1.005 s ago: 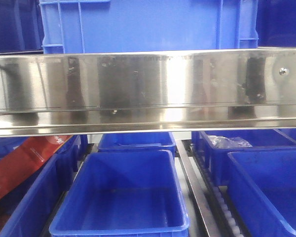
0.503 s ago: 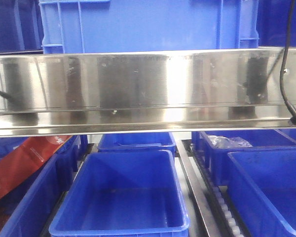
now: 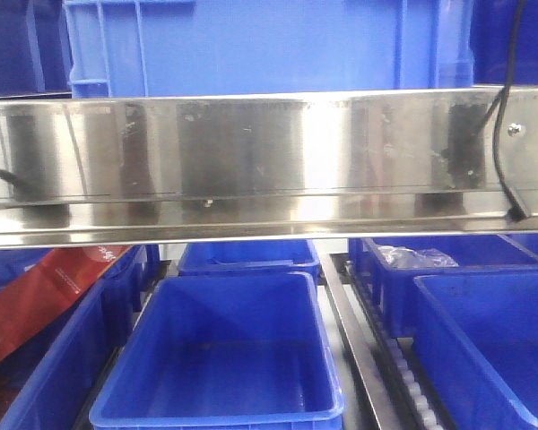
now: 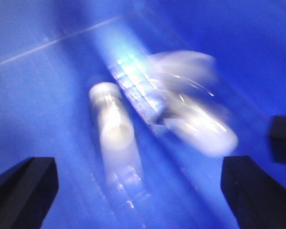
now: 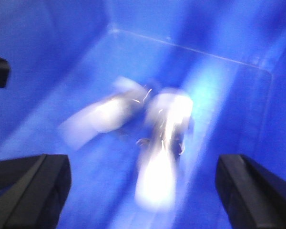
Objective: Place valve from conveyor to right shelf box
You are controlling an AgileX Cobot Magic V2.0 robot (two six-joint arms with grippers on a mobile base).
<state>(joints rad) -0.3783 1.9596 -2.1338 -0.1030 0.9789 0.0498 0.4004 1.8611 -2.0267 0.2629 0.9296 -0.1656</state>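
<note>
Front view — polished steel shelf rail (image 3: 269,161) above smooth blue plastic bins (image 3: 224,358); both wrist views blurred, both jaws released, holding nothing.

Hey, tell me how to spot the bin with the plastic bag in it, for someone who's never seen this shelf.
Find the wide shiny steel shelf rail crossing the front view, then look below its right end. The open blue plastic bin tucked just under it holds a crumpled clear plastic bag. The large blue bin in the centre shows only a bare floor.
</note>
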